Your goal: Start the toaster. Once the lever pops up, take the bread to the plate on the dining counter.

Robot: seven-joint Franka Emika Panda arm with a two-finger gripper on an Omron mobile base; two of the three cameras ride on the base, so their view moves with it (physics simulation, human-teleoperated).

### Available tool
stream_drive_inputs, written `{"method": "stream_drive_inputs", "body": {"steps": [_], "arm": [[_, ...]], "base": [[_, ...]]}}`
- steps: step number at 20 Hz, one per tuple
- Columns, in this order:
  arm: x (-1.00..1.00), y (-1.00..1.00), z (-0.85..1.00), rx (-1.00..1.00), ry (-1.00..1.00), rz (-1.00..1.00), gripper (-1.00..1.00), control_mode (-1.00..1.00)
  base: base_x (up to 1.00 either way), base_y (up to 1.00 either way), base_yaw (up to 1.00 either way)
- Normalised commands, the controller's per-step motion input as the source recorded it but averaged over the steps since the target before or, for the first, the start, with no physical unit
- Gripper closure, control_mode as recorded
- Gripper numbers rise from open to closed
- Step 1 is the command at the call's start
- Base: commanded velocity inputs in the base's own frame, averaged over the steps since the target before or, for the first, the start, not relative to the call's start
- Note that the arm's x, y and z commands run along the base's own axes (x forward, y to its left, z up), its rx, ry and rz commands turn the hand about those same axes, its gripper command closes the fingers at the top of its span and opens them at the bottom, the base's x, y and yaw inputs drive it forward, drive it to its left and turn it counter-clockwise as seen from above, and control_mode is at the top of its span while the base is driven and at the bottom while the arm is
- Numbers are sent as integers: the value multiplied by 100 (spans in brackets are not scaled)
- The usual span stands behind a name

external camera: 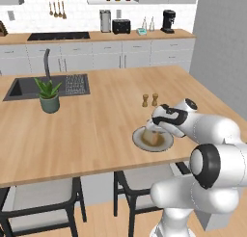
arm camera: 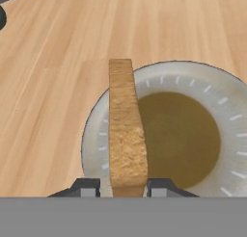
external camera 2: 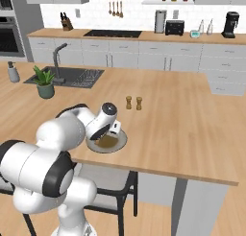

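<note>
The tan bread (arm camera: pixel 128 130) stands on edge over the left part of the plate (arm camera: pixel 94 144), which has an olive-brown centre and a pale rim. It sits between the tips of my gripper (arm camera: pixel 124 185). The jaws are slightly open: a thin gap shows at the left tip, while the right tip is at the crust. From the base, my gripper (external camera: pixel 153 127) (external camera 2: pixel 111 134) points down onto the plate (external camera: pixel 164 145) (external camera 2: pixel 122 139) near the front edge of the dining counter (external camera: pixel 96 125) (external camera 2: pixel 182 129). The black toaster (external camera: pixel 121 26) (external camera 2: pixel 174 27) is on the back counter.
Salt and pepper shakers (external camera: pixel 150 100) (external camera 2: pixel 133 103) stand just behind the plate. A potted plant (external camera: pixel 49 96) (external camera 2: pixel 45 84) sits by the inset sink (external camera: pixel 29 86) (external camera 2: pixel 72 76). Black-legged stools (external camera: pixel 140 183) are tucked under the counter's front edge.
</note>
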Motion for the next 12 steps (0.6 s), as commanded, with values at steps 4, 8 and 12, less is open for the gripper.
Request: {"method": "stream_drive_inputs", "body": {"steps": [4, 8, 12], "arm": [[0, -16, 2, 0, 0, 0, -100, -100], [0, -40, 22, 0, 0, -1, -100, -100], [0, -37, 45, 0, -2, -2, -100, -100]], "base": [[0, 0, 0], [0, 0, 0], [0, 0, 0]]}}
